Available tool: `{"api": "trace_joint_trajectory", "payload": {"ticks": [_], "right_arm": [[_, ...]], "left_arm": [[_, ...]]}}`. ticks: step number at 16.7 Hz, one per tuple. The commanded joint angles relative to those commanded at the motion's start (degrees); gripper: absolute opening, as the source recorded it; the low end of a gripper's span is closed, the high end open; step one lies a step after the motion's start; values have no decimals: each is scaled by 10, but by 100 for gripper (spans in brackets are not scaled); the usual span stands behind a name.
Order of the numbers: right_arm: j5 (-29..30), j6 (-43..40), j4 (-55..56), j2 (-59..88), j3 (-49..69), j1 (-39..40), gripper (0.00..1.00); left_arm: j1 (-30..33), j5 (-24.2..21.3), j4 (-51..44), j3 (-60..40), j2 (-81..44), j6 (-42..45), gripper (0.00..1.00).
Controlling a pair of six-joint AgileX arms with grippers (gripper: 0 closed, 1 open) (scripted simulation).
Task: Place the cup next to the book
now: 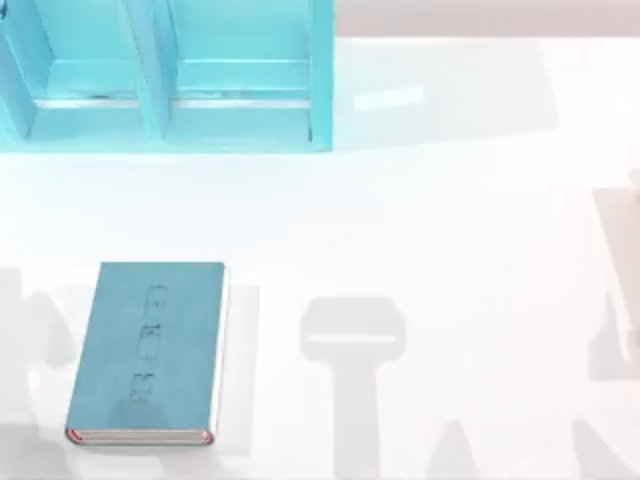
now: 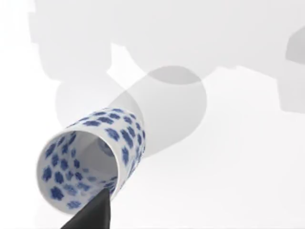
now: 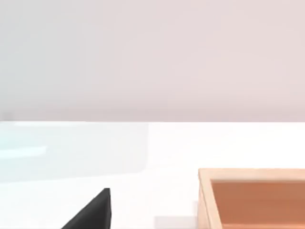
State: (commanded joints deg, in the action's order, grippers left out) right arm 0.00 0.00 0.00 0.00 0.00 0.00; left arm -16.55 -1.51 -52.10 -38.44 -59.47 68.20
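Left end effector [image 2: 95,210] finger inside cup [image 2: 90,157] rim; cup still on the table.

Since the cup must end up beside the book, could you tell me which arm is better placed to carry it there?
Left, probably. In its wrist view the cup sits right at a dark fingertip, on the white table. The right wrist view looks at a wooden box. The book lies on the table's left.
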Motion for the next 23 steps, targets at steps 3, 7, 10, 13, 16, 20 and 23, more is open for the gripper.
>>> {"api": "trace_joint_trajectory", "payload": {"ticks": [3,7,10,13,16,20,23], "right_arm": [[0,0,0,0,0,0,100],[0,0,0,0,0,0,100],[0,0,0,0,0,0,100],[0,0,0,0,0,0,100],[0,0,0,0,0,0,100],[0,0,0,0,0,0,100],[0,0,0,0,0,0,100]], "left_arm": [[-32,-2,-96,-79,-126,167,100],[-67,4,-168,-190,-239,358,100],[-85,11,-182,-264,-277,450,100],[-92,16,-180,-299,-287,487,100],[-92,16,-180,-299,-287,487,100],[-90,15,-171,-289,-288,485,100],[-91,16,-113,-248,-306,486,100]]}}
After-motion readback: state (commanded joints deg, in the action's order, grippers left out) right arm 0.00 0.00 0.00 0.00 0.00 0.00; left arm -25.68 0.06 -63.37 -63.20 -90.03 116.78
